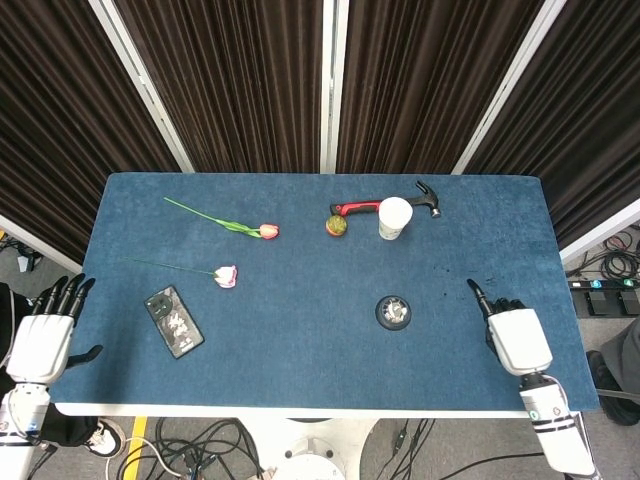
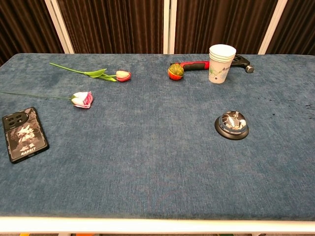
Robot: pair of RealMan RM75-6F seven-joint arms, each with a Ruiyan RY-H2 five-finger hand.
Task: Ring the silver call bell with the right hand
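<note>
The silver call bell (image 1: 393,312) on its black base stands on the blue table (image 1: 300,370), right of centre; the chest view shows the bell (image 2: 232,124) too. My right hand (image 1: 512,335) hovers over the table's right part, a hand's length to the right of the bell and apart from it. It holds nothing, one finger (image 1: 477,297) reaching out toward the bell. My left hand (image 1: 42,340) hangs off the table's left front corner with its fingers spread and nothing in it. Neither hand appears in the chest view.
A white paper cup (image 1: 394,218) stands in front of a red-handled hammer (image 1: 385,206) at the back, with a small round fruit (image 1: 337,225) beside them. A tulip, a rose and a phone (image 1: 174,321) lie on the left half.
</note>
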